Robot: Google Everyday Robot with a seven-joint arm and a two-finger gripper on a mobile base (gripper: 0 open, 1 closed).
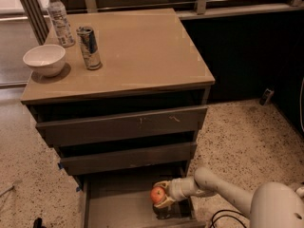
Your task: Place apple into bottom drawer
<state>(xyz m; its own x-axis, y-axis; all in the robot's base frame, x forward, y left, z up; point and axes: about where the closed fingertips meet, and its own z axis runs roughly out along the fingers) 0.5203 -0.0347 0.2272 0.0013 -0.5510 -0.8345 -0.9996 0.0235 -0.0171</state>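
**A:** Entry 1, the fingers?
**B:** The fingers (165, 204) of the gripper (160, 196) are clamping narrowly on the apple (156, 194), with red skin showing between them.

**A:** And where is the gripper sitting?
**B:** It is sitting low inside the open bottom drawer (114, 205), toward the right-hand side. It is holding the apple just over the drawer floor. Whether the apple is touching that floor, I cannot tell.

**A:** Entry 2, the arm?
**B:** The pale arm (223, 190) is reaching in from the lower right and crossing the drawer's right wall. A rounded white housing (278, 208) is filling the corner of the view.

**A:** Entry 3, the cabinet?
**B:** 3 drawers are showing. The bottom drawer is standing pulled out the furthest. The plain middle drawer (128, 158) is sitting directly above it. The wide top drawer (118, 126), with a scratched front, is sitting just under the desk.

**A:** Entry 4, the desk?
**B:** The desk (147, 46) is carrying 3 things along its left side. A white bowl (44, 59) is resting near the front edge, with a can (89, 47) standing upright just beside it. A clear bottle (59, 18) is standing behind both. All 3 are sitting well apart from the apple.

**A:** Entry 5, the surroundings?
**B:** A speckled floor (247, 137) is spreading around the cabinet, and a dark cable (227, 216) is lying under the arm.
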